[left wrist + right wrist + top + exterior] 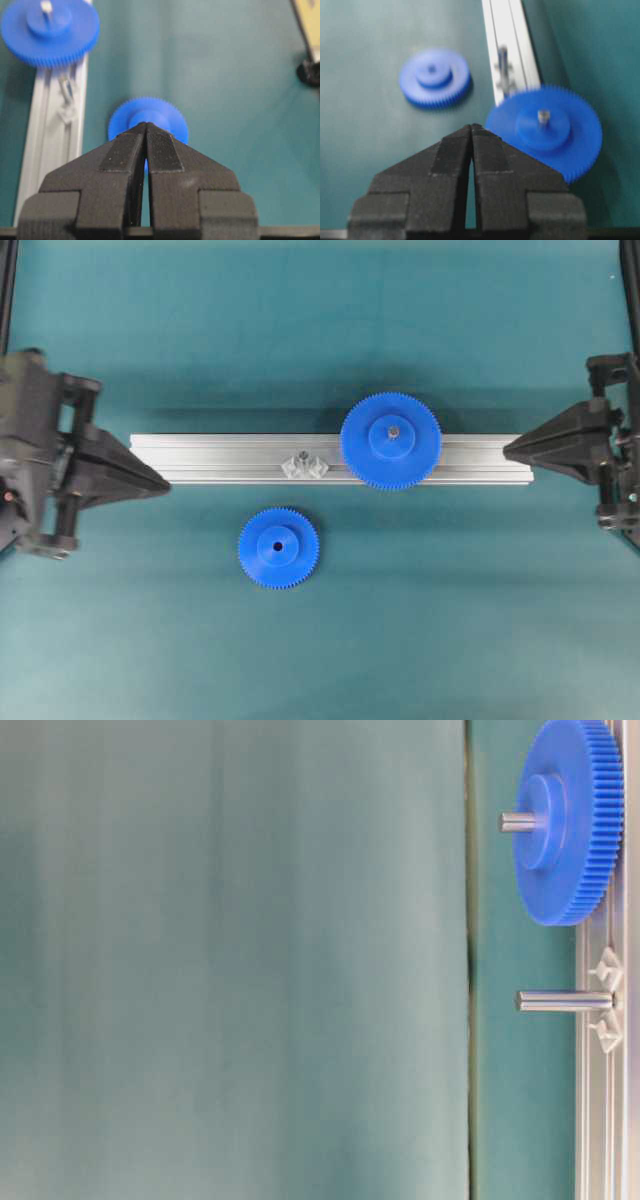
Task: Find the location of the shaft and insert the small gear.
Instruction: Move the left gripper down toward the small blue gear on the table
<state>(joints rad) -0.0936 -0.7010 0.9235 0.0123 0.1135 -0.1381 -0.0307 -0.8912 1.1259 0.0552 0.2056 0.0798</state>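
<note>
The small gear (278, 547) lies flat on the teal mat in front of the rail, hub up; it also shows beyond the left fingertips (148, 120) and far left in the right wrist view (434, 78). The shaft (304, 455) stands bare on its shiny bracket on the rail, seen side-on as a thin pin (565, 1001) and blurred as the pin (503, 59). My left gripper (165, 481) rests shut and empty at the rail's left end. My right gripper (507, 449) sits shut and empty at the rail's right end.
The long aluminium rail (200, 458) runs across the middle of the table. A larger blue gear (390, 440) sits on another pin on the rail, right of the shaft (567, 820). A dark object (310, 72) shows at the left wrist view's right edge.
</note>
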